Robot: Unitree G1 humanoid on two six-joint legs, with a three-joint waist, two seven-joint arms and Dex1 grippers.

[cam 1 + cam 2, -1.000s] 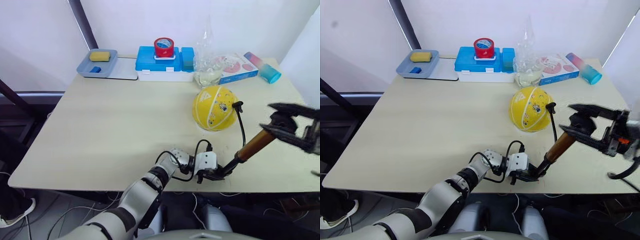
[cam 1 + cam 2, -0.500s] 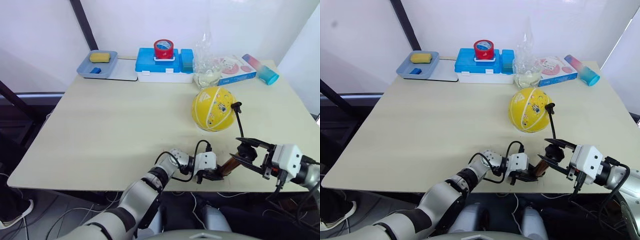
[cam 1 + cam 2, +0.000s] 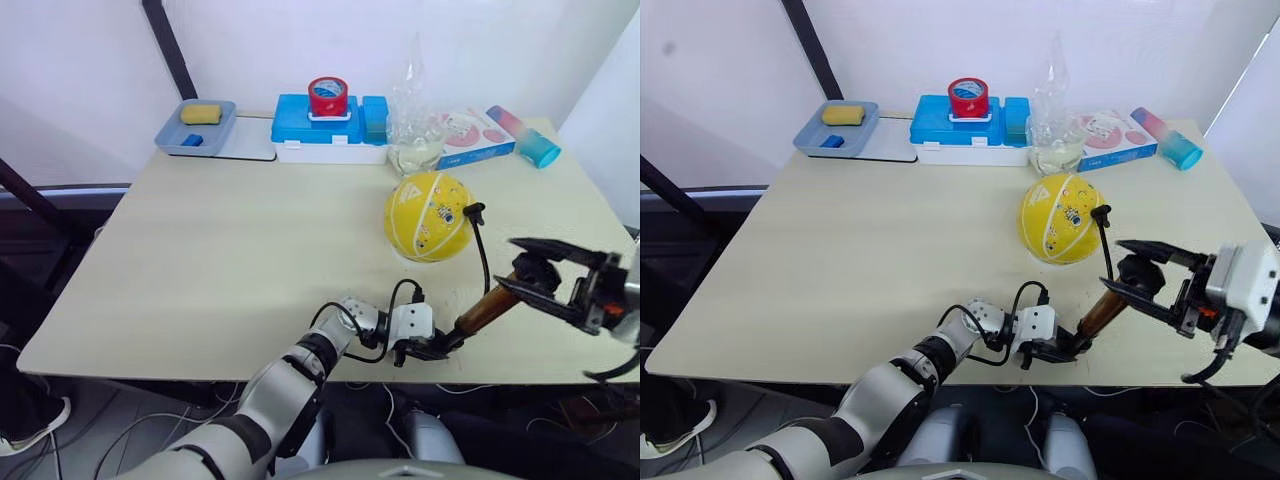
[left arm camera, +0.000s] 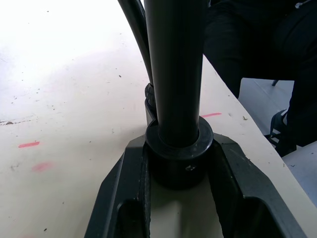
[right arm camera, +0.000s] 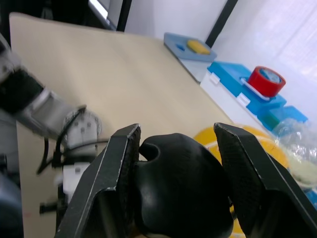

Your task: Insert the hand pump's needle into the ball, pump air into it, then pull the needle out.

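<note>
Pumping is under way: the right gripper [image 3: 1145, 277], which half a second ago sat low near the table edge with the handle pushed almost down to the base, now stands higher and further out, and a stretch of copper-brown barrel shows again between the two grippers. A second ago it was higher still, so the handle has gone down and is coming back up, which reads as one full stroke finished and the next being drawn.

The pump [image 3: 487, 310] leans up and to the right from the near edge of the table [image 3: 220, 260]. Its black base is clamped between the fingers [image 4: 124, 183] of the left gripper [image 3: 425, 347], which has stayed put at the table edge. The right gripper is clenched on the black handle [image 5: 181, 186], one finger [image 5: 116, 168] on each side.

The hose [image 3: 484, 250] runs up from the base to the right side of the ball [image 3: 428, 216], where the black fitting of the needle [image 3: 472, 211] touches the rubber; the pin itself is too small to see, but it appears to be seated. The ball has not shifted and rests well behind the pump, in front of the clear bag [image 3: 415, 120].

Judging from this, inflation is in progress, and pulling the needle out has not yet begun.
</note>
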